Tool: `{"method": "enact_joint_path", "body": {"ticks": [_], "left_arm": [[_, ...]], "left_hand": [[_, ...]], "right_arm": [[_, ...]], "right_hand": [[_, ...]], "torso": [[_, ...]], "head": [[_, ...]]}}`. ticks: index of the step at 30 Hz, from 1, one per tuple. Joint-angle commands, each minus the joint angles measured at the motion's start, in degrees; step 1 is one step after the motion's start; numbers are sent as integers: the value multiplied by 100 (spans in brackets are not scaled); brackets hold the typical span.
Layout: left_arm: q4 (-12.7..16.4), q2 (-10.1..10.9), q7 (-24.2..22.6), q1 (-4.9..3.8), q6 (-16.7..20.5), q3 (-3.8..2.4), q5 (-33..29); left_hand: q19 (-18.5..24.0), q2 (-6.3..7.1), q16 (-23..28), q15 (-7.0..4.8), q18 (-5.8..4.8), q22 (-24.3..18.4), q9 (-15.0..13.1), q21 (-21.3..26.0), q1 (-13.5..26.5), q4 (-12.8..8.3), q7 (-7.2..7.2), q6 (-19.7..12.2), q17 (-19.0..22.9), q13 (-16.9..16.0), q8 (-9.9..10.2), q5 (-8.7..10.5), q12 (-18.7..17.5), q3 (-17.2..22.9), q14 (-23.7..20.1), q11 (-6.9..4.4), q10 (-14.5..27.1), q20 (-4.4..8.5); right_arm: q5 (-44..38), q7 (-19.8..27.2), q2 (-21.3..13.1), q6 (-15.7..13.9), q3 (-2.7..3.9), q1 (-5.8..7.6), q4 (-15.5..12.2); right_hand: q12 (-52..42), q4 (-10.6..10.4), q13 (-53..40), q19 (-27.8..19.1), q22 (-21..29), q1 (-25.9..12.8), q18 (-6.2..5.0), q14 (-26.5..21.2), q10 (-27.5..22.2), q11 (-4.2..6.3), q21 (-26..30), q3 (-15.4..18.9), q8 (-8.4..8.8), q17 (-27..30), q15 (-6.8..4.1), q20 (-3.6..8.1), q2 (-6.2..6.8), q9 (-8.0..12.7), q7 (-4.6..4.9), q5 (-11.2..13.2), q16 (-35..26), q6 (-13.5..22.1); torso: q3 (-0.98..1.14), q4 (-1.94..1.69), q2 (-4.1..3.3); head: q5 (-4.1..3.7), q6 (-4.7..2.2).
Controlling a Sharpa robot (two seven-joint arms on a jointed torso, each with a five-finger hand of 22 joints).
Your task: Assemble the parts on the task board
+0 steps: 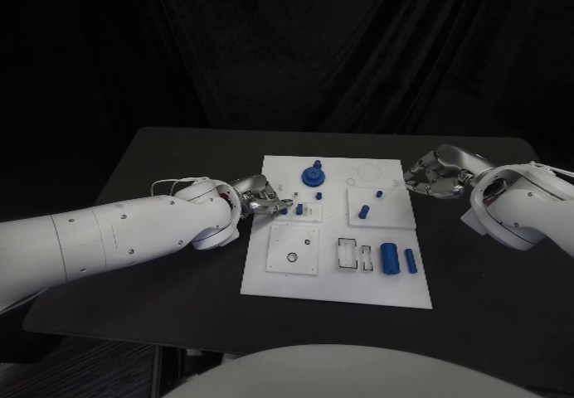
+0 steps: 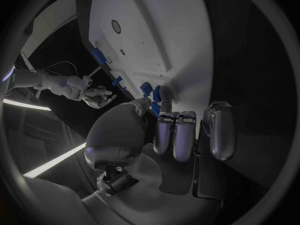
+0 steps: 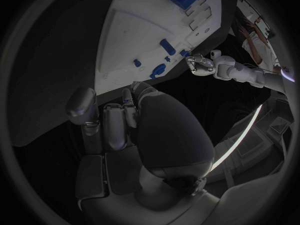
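The white task board point(image 1: 336, 286) lies mid-counter point(image 1: 179, 149), blue parts point(image 1: 390, 257) scattered over it. The left hand point(image 1: 261, 199) reaches over the board's left edge, fingertips at a small blue part; whether it grips, I cannot tell. The right hand point(image 1: 433, 175) hovers curled and empty off the far right corner.

Head camera high above the task board point(image 1: 335, 286); both wrist cameras close behind their hands, sharing it

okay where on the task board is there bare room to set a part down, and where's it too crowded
Bare patches on the task board: the near strip below the square plate, and the far left corner beside the blue gear. Crowded: the left edge by the left hand, and the near right around the large blue cylinder. The right hand hangs off the far right edge.
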State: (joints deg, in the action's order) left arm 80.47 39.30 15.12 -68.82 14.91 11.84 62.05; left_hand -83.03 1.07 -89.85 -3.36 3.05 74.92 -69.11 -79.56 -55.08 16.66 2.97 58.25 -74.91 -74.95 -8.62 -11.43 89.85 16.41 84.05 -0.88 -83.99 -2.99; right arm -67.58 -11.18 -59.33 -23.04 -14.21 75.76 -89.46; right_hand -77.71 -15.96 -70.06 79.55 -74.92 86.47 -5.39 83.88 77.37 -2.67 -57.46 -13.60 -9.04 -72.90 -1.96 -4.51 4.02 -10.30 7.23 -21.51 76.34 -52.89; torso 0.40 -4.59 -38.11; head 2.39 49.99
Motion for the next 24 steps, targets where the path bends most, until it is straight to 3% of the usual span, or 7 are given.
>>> {"method": "enact_joint_path", "body": {"ticks": [1,11,16,24], "left_arm": [[-11,-19,134,35,-312,25,-17],[-53,-33,153,48,-317,25,-17],[-67,-46,101,52,-258,25,-17],[-82,-42,-69,55,-77,25,-17]], "left_hand": [[9,-79,-15,29,-32,1144,91,29,202,13,42,27,-1509,-1505,46,62,15,-231,595,50,-601,-39],[23,-199,-15,39,-26,1137,94,51,341,15,53,2,-1509,-1505,79,85,15,-451,595,59,-601,-45],[19,-370,-15,42,-27,1140,13,47,525,21,48,24,-1509,-1505,25,94,15,-670,595,59,-601,-51],[8,-655,-15,18,-29,1145,-606,31,410,9,-1,-101,-1509,-1505,-400,-230,15,-954,595,27,-601,-32]], "right_arm": [[-7,-33,-7,34,3,-15,-5],[-7,-41,-15,50,3,-16,-8],[-7,-43,-13,65,3,-19,-7],[28,-45,-7,78,3,-21,-8]], "right_hand": [[13,2,10,-42,-625,-67,-93,52,-41,15,19,-46,24,8,38,2,-1,0,23,-37,-27,-5],[13,2,10,-42,-625,-67,-93,52,-41,15,19,-46,24,8,38,2,-1,0,23,-37,-27,-5],[13,2,10,-42,-625,-67,-93,52,-41,15,19,-46,24,8,38,2,-1,0,23,-37,-27,-5],[13,2,10,-42,-625,-67,-93,52,-41,15,19,-46,24,8,38,2,-1,0,23,-37,-27,-5]], "torso": [[0,-3,-3],[-2,0,-2],[-2,0,-2],[-2,-4,-2]], "head": [[-6,1],[2,1],[20,1],[25,1]]}}
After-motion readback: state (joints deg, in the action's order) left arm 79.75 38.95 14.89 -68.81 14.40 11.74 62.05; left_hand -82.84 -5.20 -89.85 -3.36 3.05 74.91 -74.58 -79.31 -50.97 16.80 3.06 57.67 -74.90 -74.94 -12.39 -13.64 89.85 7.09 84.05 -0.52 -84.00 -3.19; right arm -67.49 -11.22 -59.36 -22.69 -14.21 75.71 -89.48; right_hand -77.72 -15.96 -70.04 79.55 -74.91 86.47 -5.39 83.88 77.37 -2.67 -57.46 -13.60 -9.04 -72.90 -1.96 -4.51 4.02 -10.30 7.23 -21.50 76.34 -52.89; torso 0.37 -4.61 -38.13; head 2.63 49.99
